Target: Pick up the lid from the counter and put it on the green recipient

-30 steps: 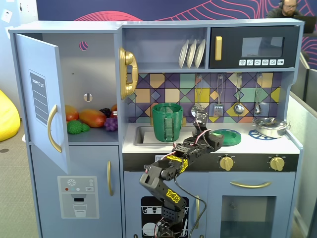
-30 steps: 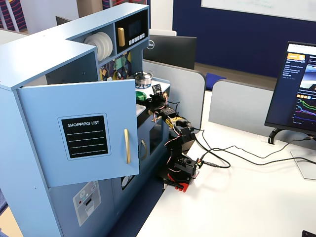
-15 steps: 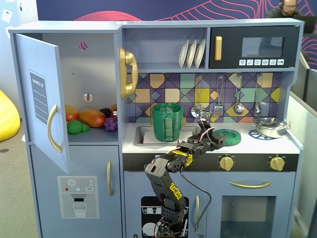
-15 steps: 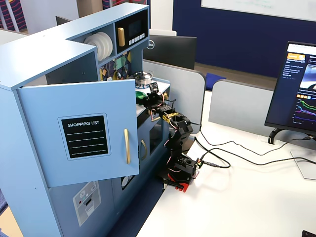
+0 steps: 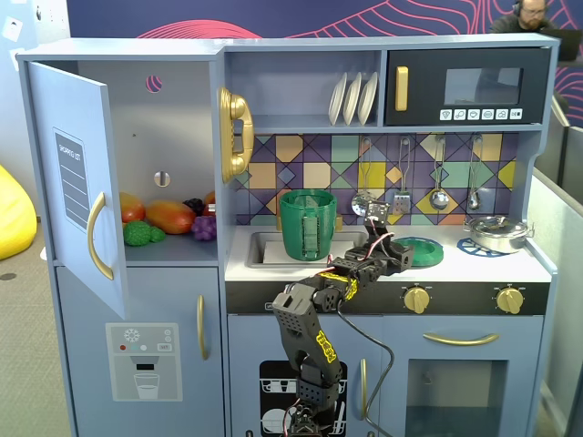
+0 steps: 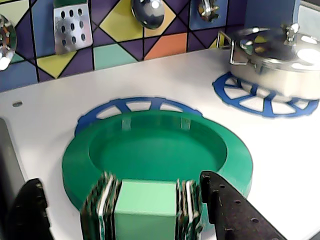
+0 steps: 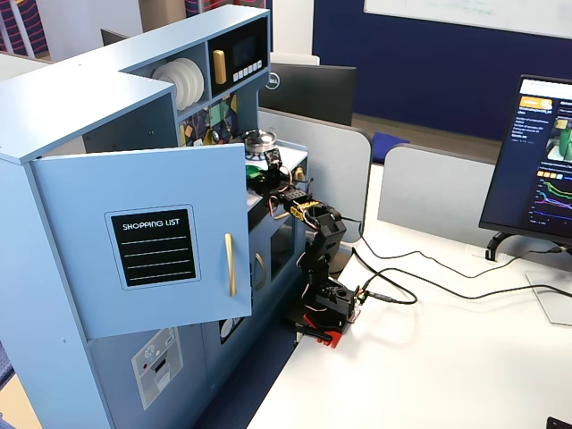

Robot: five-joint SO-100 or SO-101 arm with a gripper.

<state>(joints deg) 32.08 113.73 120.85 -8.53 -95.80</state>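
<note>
The bright-green lid (image 6: 160,150) lies flat on the white counter, over a blue burner ring (image 6: 135,106). Its light-green ribbed tab (image 6: 145,205) sticks up at the near rim. My gripper (image 6: 122,186) is open, low over the lid's near edge, with one black jaw on each side of the tab; the right jaw is close to it and the left jaw stands well apart. In a fixed view the gripper (image 5: 387,248) is just left of the lid (image 5: 424,251). The dark-green pot (image 5: 308,225) stands upright at the sink, left of the gripper.
A silver pan with its lid (image 6: 275,62) sits on the right burner ring (image 6: 260,102). Utensils (image 6: 72,25) hang on the tiled back wall. The cupboard door (image 5: 77,182) stands open at the left, with toy fruit (image 5: 168,217) on its shelf.
</note>
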